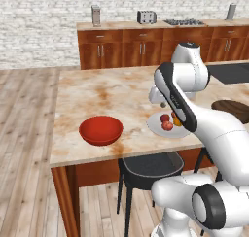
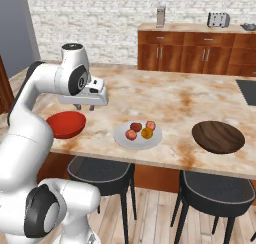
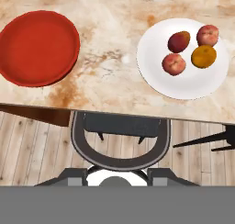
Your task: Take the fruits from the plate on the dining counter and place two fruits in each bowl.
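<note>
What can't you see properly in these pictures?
- Brown bowl: left base view, mostly hidden behind the arm.
- Red bowl: right base view, near side covered by the arm.
- Plate and orange fruit: left base view, partly behind the arm.

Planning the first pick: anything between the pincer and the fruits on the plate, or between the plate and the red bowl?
Nothing visible. The pincer hangs open above bare beige marble counter, between the glossy red bowl and the flat pale plate. The four small round fruits lie uncovered, and only open countertop separates plate and bowl.
</note>
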{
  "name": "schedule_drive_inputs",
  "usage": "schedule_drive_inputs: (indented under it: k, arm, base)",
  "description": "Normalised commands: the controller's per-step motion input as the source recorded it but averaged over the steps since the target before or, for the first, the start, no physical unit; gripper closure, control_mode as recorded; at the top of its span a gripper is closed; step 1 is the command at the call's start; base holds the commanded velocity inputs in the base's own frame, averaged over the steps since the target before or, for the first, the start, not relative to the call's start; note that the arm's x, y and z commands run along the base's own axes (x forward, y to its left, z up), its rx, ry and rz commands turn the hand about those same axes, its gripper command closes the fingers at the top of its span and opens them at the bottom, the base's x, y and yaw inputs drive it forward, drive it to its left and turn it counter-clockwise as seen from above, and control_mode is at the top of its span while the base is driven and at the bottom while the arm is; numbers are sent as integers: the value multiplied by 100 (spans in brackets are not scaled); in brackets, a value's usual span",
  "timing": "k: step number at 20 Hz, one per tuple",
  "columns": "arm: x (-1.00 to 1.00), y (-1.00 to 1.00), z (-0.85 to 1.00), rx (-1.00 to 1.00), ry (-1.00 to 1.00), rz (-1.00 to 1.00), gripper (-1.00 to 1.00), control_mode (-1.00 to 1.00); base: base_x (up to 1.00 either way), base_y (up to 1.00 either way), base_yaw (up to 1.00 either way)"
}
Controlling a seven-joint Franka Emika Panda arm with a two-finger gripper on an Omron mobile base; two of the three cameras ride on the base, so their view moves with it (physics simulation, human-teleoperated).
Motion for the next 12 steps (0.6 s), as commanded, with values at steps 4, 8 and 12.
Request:
schedule_drive_inputs:
  k: [4,8,12]
  arm:
    - [1,-28,-29,0,0,0,-100,-100]
    - [52,-52,-46,0,1,-13,-100,-100]
    - [65,-68,-51,0,6,-16,-100,-100]
  base:
    - [0,0,0]
    - [0,0,0]
    - [0,0,0]
